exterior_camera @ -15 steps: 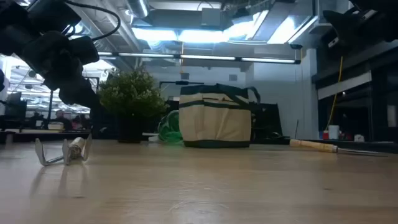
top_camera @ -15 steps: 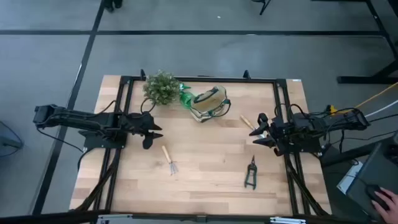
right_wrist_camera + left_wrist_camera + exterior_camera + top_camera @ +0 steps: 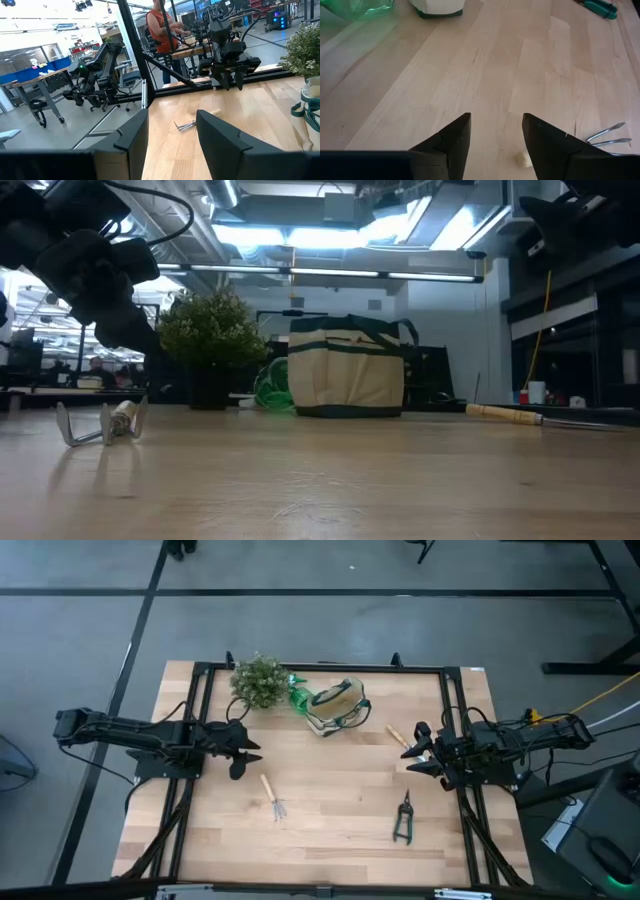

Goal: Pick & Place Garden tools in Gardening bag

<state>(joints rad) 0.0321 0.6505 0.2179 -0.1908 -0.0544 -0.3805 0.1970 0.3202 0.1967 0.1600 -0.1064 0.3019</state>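
The beige gardening bag (image 3: 337,706) with green trim stands upright at the table's far middle. The bright green plastic tool (image 3: 299,698) lies between it and the potted plant (image 3: 258,681). The wood-handled mini rake (image 3: 273,797) lies flat at the near left, with its tines toward the near edge. The black pruning shears (image 3: 403,819) lie flat at the near right. The short wood-handled tool (image 3: 398,736) lies by the right arm. My left gripper (image 3: 250,751) is open and empty above the table, just far-left of the rake (image 3: 607,137). My right gripper (image 3: 415,752) is open and empty beside the short tool.
Dark frame rails (image 3: 200,770) run along the table's left, right and far sides. Bare wood (image 3: 335,780) lies between the two grippers. In the right wrist view a person (image 3: 162,30) stands in the room beyond the table.
A person's hand that showed off the table's near right corner has gone out of view. The tools and the bag lie as before.
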